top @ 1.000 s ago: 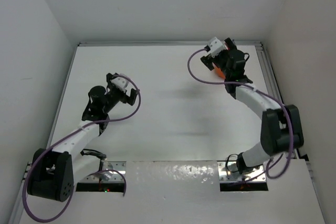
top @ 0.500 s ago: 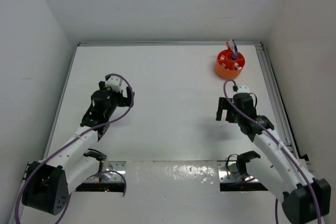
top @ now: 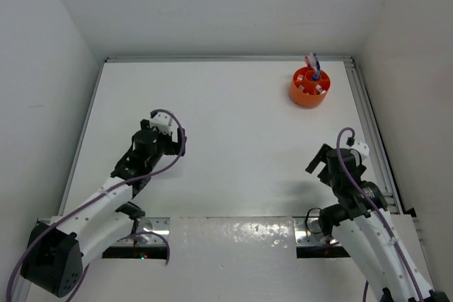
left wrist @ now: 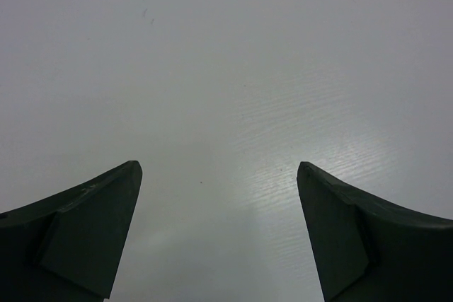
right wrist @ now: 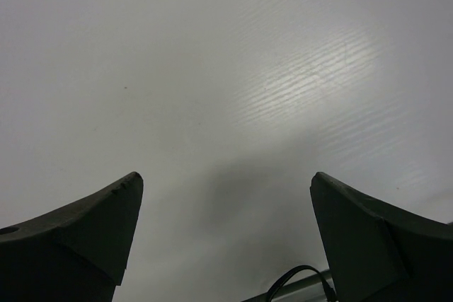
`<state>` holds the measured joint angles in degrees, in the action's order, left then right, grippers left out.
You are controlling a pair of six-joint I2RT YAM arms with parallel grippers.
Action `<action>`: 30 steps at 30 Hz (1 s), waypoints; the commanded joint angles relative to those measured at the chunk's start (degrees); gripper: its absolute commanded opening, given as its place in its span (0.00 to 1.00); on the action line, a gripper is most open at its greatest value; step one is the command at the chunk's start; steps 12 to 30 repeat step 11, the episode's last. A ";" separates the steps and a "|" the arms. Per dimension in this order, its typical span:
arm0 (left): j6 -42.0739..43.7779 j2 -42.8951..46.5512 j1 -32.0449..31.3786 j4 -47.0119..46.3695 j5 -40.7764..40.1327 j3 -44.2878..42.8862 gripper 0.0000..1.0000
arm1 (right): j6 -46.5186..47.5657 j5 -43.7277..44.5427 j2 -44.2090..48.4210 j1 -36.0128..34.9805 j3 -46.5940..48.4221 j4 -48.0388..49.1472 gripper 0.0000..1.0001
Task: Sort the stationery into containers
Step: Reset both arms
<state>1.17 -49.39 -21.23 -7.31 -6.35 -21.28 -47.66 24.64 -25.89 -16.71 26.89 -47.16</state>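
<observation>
looking down from the top view, one orange tub (top: 304,97) sits at the surface's (top: 226,139) far right corner, about 1 o'clock, with pens (top: 312,62) standing near upright in it: at least two, pinkish-red and blue, too small to count finer. no loose piece shows outside it. the tub lies at 12 o'clock from the right fingers (top: 318,163) and 2 o'clock from the left fingers (top: 157,138); the right arm is nearer, though both are well apart from it. in the left wrist view, the left fingers (left wrist: 85,224) are spread, with only bare surface between them. in the right wrist view, the right fingers (right wrist: 78,231) are likewise spread, grasping nothing.
</observation>
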 commanded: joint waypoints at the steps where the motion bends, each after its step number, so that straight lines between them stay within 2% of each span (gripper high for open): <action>1: -2.31 1.31 -2.14 0.19 -2.79 0.71 0.90 | -3.67 3.30 0.84 -0.34 0.97 -2.76 0.99; 11: -1.78 4.64 -6.80 1.16 -6.57 2.38 0.90 | -4.46 4.10 1.54 -0.43 0.70 -3.56 0.99; 30: -1.78 4.64 -6.80 1.16 -6.57 2.38 0.90 | -4.46 4.10 1.54 -0.43 0.70 -3.56 0.99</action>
